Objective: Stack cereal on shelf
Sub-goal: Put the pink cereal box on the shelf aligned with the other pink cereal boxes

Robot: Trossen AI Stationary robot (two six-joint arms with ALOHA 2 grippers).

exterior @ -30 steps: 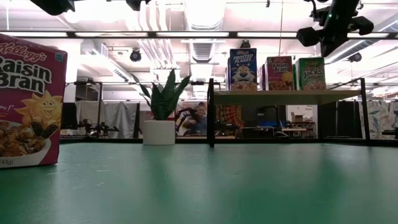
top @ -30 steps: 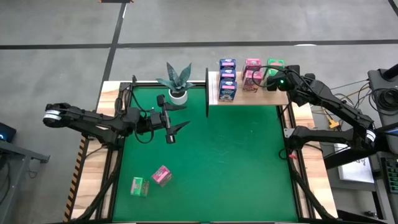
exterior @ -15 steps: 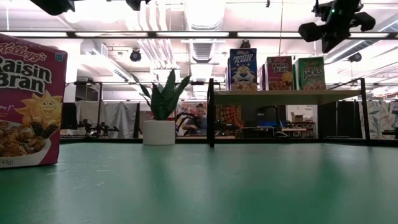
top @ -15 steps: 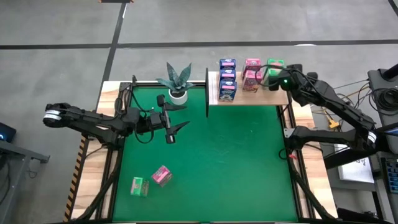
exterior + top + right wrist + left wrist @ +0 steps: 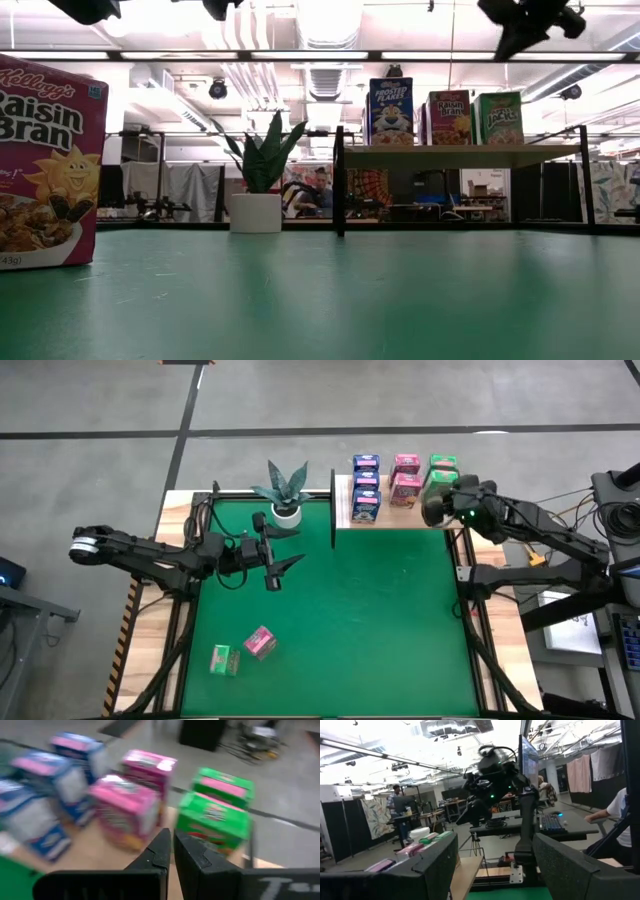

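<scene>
The shelf (image 5: 395, 516) stands at the mat's far right, a light-wood board on black uprights (image 5: 338, 180). On it stand cereal boxes: blue (image 5: 366, 482), pink (image 5: 405, 473) and green (image 5: 442, 464), also in the right wrist view as pink (image 5: 127, 810) and green (image 5: 215, 820). My right gripper (image 5: 432, 510) hovers shut above the shelf's near right corner, holding nothing (image 5: 172, 851). Two loose boxes lie on the mat near the left front: pink (image 5: 260, 642) and green (image 5: 224, 659). My left gripper (image 5: 298, 546) waits open over the mat's left half.
A potted plant (image 5: 286, 495) stands at the mat's far edge, left of the shelf. The green mat (image 5: 380, 630) is bare across its middle and right. The pink Raisin Bran box (image 5: 45, 160) fills the low view's left. People and desks show beyond the table.
My right gripper has drawn back from over the shelf's right end toward the table's near edge, rising a little and swinging round. It has stayed shut. The boxes on the shelf stand as before.
</scene>
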